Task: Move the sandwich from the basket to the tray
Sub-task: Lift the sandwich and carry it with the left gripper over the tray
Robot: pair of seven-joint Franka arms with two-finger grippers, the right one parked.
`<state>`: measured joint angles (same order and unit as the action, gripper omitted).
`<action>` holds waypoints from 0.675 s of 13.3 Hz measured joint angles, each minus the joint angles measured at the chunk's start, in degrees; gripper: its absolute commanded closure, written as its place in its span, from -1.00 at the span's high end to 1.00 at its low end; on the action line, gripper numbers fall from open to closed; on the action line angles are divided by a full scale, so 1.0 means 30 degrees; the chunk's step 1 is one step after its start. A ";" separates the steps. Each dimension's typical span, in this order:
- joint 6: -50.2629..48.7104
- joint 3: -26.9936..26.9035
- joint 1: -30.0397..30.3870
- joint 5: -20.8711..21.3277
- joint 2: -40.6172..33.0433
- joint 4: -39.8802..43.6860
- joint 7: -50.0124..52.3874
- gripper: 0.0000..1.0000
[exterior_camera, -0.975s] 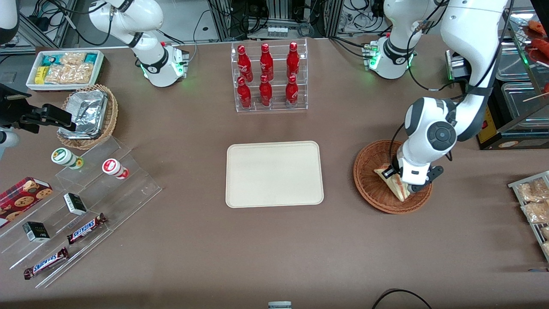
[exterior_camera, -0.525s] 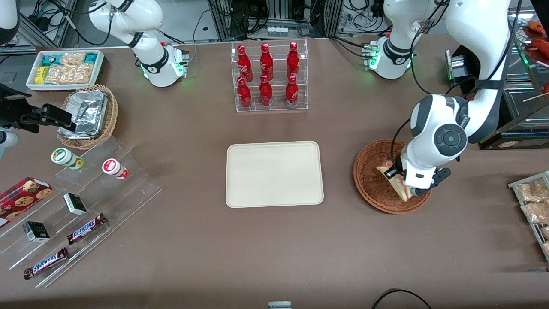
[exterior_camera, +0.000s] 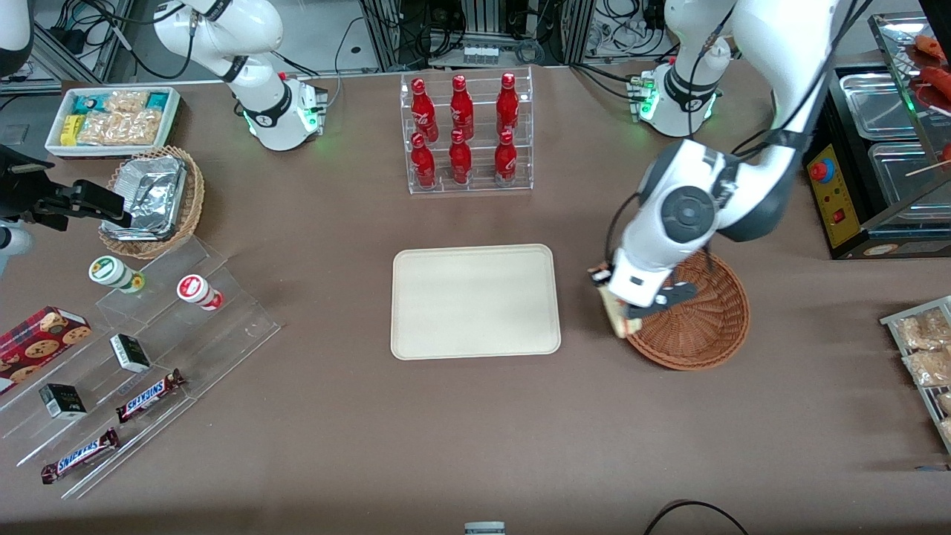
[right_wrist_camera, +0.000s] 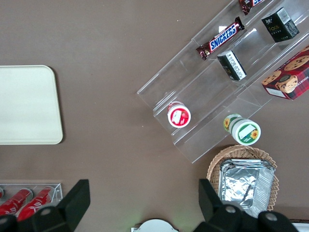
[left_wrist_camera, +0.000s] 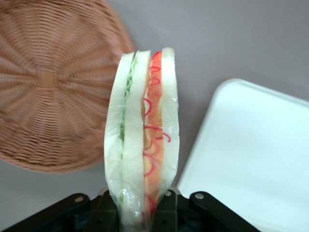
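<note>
My left gripper (exterior_camera: 620, 312) (left_wrist_camera: 142, 212) is shut on the sandwich (exterior_camera: 614, 310) (left_wrist_camera: 143, 135), a wrapped pale wedge with green and red-orange filling. It holds the wedge in the air over the rim of the reddish-brown wicker basket (exterior_camera: 698, 319) (left_wrist_camera: 48, 87), at the edge that faces the tray. The basket shows nothing inside. The cream-beige tray (exterior_camera: 475, 301) (left_wrist_camera: 256, 159) lies flat on the brown table, a short gap away toward the parked arm's end, with nothing on it.
A clear rack of red bottles (exterior_camera: 464, 134) stands farther from the front camera than the tray. Toward the parked arm's end are a foil-filled wicker basket (exterior_camera: 152, 197), a white snack box (exterior_camera: 111, 119) and clear stepped shelves with snacks (exterior_camera: 134, 357). Metal food trays (exterior_camera: 921, 349) sit at the working arm's end.
The gripper has lifted the sandwich out of the basket's middle and carried it across to the basket's tray-facing rim. The basket now shows empty.
</note>
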<state>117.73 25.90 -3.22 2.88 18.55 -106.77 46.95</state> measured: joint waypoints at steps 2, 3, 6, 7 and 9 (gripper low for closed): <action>0.0000 0.0869 -0.0567 0.0410 0.0982 0.0917 -0.0094 -1.00; 0.0003 0.0968 -0.1294 0.0956 0.1575 0.1385 0.0021 -1.00; 0.0041 0.0998 -0.3502 0.2356 0.3592 0.3058 0.1677 -1.00; 0.0050 0.1000 -0.4040 0.2454 0.4213 0.3725 0.2047 -1.00; 0.0050 0.1000 -0.5037 0.2486 0.5243 0.4984 0.2479 -1.00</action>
<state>117.88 28.90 -18.33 10.34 34.28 -91.82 54.39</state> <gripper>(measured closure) 0.819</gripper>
